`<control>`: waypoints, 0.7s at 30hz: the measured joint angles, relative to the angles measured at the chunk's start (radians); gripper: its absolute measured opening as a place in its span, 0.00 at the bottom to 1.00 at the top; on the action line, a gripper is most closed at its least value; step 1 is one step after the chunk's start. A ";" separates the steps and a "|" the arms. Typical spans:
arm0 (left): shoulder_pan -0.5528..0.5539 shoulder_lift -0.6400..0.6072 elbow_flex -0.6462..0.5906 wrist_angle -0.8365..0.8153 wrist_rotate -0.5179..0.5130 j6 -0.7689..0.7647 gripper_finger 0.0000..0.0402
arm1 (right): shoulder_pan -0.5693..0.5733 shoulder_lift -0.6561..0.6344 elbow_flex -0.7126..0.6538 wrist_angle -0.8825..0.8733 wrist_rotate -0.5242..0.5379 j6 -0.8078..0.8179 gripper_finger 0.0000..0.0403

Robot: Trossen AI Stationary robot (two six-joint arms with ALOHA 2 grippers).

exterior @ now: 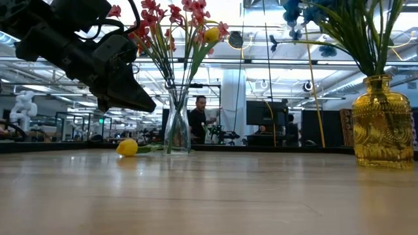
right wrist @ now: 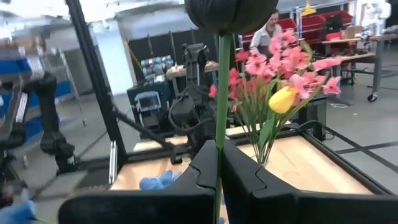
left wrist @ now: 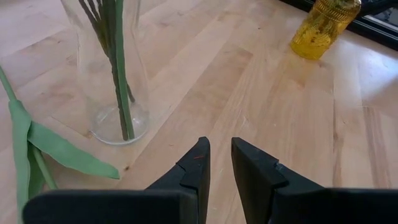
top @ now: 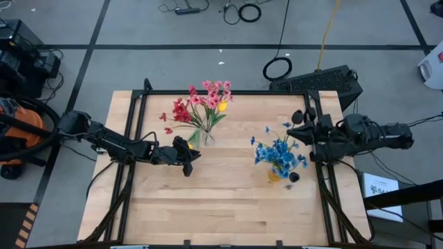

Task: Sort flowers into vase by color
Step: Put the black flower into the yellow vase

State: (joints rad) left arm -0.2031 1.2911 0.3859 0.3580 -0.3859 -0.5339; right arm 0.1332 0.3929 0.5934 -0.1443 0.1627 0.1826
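The right tool (right wrist: 219, 168) is pinched on the dark bud's (right wrist: 231, 14) upright stem. The left tool (left wrist: 220, 163), slightly apart and empty, sits just beside the yellow bud (exterior: 127, 147).

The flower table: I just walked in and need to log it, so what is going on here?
A two-armed robot is sorting artificial flowers by colour. The right claw is shut on the green stem of a dark bud, held upright near the yellow vase of blue flowers. The left claw hovers slightly open, empty, by the clear vase holding red and pink flowers plus one yellow bud. Another yellow flower lies on the table.
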 joint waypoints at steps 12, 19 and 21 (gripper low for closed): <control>0.000 0.000 0.000 0.000 0.000 0.000 0.18 | 0.043 0.076 0.000 -0.006 0.020 -0.068 0.00; 0.000 0.000 0.000 0.000 0.000 0.000 0.18 | 0.046 0.076 0.000 0.025 0.023 -0.078 0.00; 0.000 0.000 0.000 0.000 0.000 0.000 0.18 | 0.046 0.076 0.000 0.051 0.022 -0.097 0.00</control>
State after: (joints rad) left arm -0.2032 1.2911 0.3859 0.3580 -0.3862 -0.5343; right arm 0.1795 0.4690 0.5938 -0.0934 0.1848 0.0861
